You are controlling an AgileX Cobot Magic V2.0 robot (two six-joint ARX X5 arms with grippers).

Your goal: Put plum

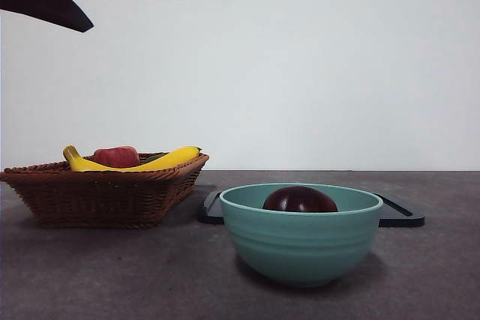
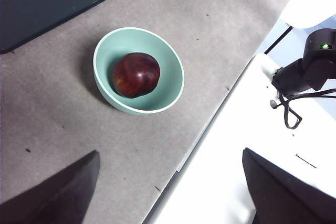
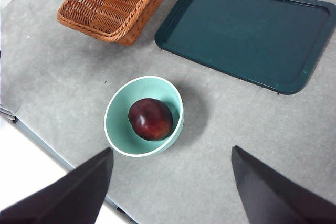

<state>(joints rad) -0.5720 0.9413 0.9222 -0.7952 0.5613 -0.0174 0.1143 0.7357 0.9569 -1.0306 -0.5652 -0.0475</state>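
Front view, nearest first: the pale green ribbed ceramic bowl (image 1: 301,231) stands on the grey tabletop (image 1: 112,275), with the round dark maroon plum (image 1: 299,200) resting inside it, only its top showing above the rim. Behind lies the flat dark green plastic tray (image 1: 397,215), empty. Further back, off to one side, the brown woven wicker basket (image 1: 97,189) holds a yellow banana (image 1: 169,160) and a red apple-like fruit (image 1: 116,157).

Both grippers hover high, well apart from everything: left gripper (image 2: 170,192) and right gripper (image 3: 170,187), fingers spread open, holding nothing.

A grasp could slip: the smooth plum may roll against the bowl wall, or the fingers may nudge the light bowl. The basket's contents are partly hidden.
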